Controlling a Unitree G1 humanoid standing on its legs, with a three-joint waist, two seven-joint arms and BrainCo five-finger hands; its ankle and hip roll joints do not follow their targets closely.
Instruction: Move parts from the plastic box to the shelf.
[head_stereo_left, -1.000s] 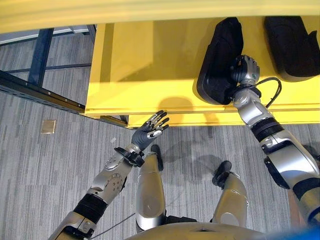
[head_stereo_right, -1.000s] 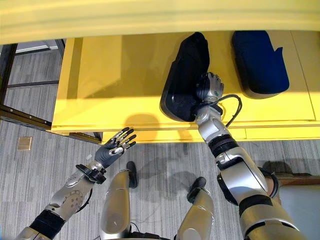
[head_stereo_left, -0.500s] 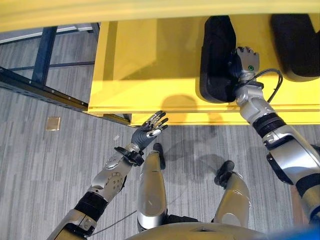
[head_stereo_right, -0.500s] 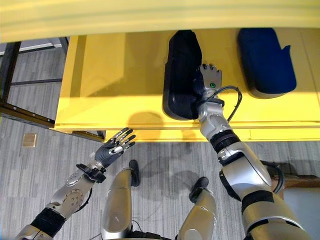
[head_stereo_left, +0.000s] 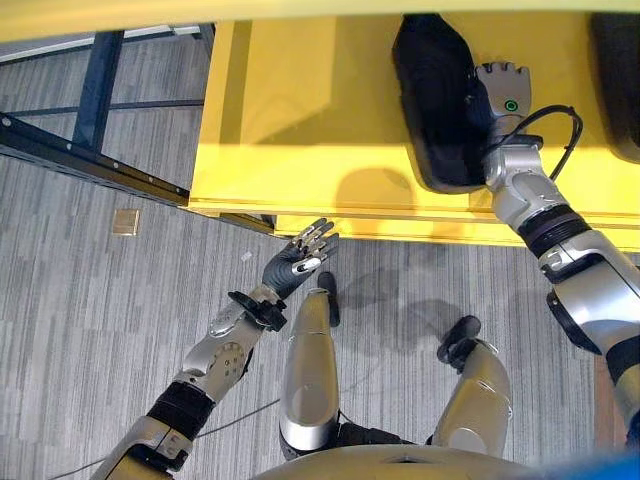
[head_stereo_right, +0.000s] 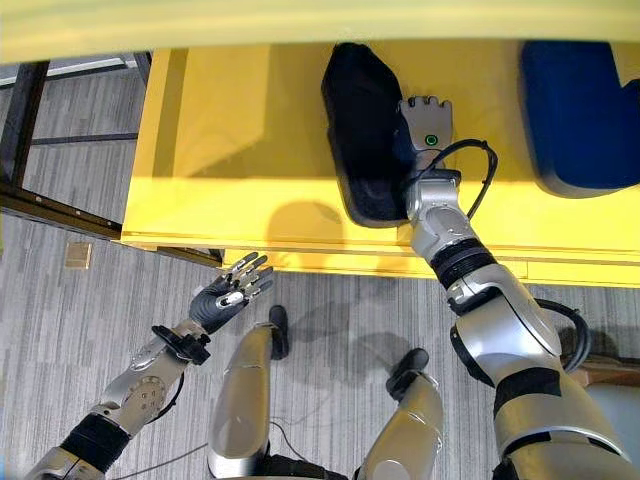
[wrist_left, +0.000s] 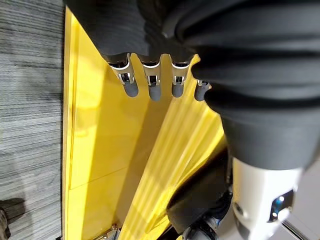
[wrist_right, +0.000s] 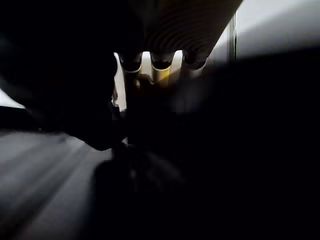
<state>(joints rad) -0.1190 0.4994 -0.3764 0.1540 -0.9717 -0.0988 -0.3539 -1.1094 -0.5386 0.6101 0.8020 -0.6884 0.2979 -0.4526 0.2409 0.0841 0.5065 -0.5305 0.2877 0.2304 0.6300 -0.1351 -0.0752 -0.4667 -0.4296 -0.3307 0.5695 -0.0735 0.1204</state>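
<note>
Now your right hand (head_stereo_right: 424, 122) rests, fingers partly curled, against the black part (head_stereo_right: 362, 125) on the yellow shelf (head_stereo_right: 240, 140); left hand (head_stereo_right: 228, 295) is relaxed. Next, pull the right hand away.

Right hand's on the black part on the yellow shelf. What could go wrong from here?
1. The black part lies with its near end close to the front edge of the yellow shelf; a pull or nudge from the right hand may tip it off.
2. The hand's cable loops beside the part and could snag it on withdrawal.
3. A second dark part lies just to the right; a sideways swing might knock it.

The left hand hangs open over the floor.
</note>
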